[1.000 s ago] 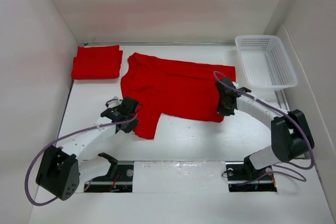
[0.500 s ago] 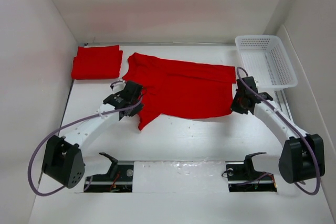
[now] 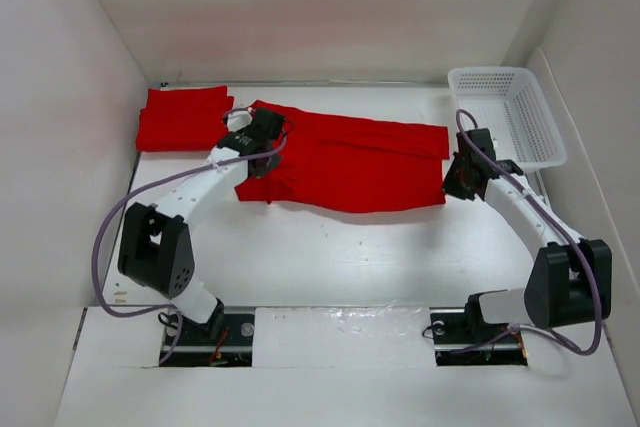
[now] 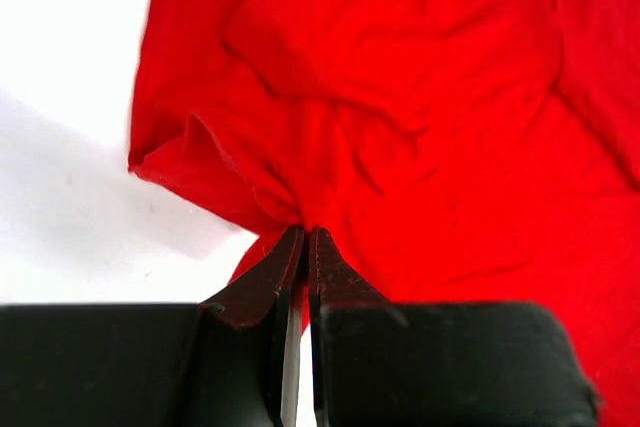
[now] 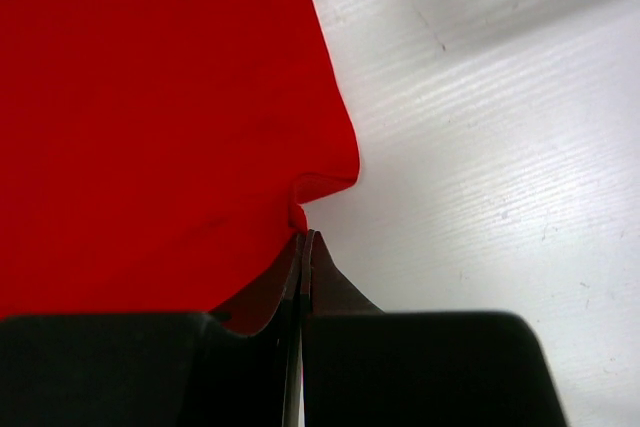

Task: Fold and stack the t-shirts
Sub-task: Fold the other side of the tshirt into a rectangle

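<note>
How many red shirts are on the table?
2: a folded shirt far left; a spread shirt mid-table, pinched by left fingers and right fingers. The folded pile could hide more.

The top external view looks down from above and behind the arm bases toward the far wall, from far enough back to take in the whole white surface. The left wrist view sits close behind the left tool, looking along its fingers onto bunched red t-shirt fabric. The right wrist view sits just as close behind the right tool, facing the shirt's edge and the bare surface beside it. All three views share that shirt.
</note>
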